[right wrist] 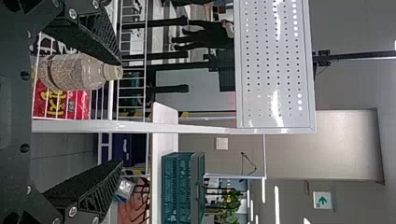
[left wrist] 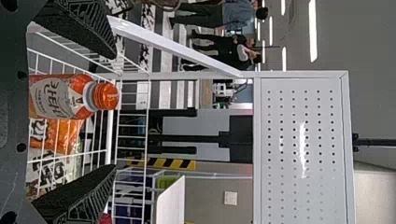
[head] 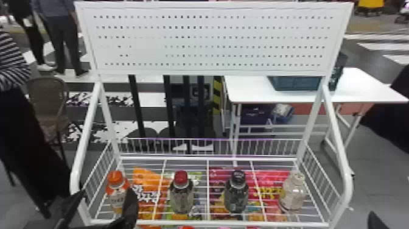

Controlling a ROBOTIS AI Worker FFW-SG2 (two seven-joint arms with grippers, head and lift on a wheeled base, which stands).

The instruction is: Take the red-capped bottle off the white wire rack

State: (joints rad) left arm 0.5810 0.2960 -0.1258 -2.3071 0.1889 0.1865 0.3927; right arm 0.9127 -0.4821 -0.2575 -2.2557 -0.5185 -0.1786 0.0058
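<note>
Red-capped bottle (head: 181, 196): upright on the white wire rack (head: 75, 173), near and to the right of the left gripper (head: 107, 195). Left gripper: fingers spread, orange-capped bottle (head: 116, 195) seen between them. Right gripper (head: 373, 221): fingers likewise spread; red-capped bottle well apart to its left, past the clear bottle (head: 292, 195).

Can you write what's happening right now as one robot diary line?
red-capped bottle: standing on white wire rack | left gripper: open, near orange-capped bottle | right gripper: open, near clear bottle | lift-off: not yet
</note>
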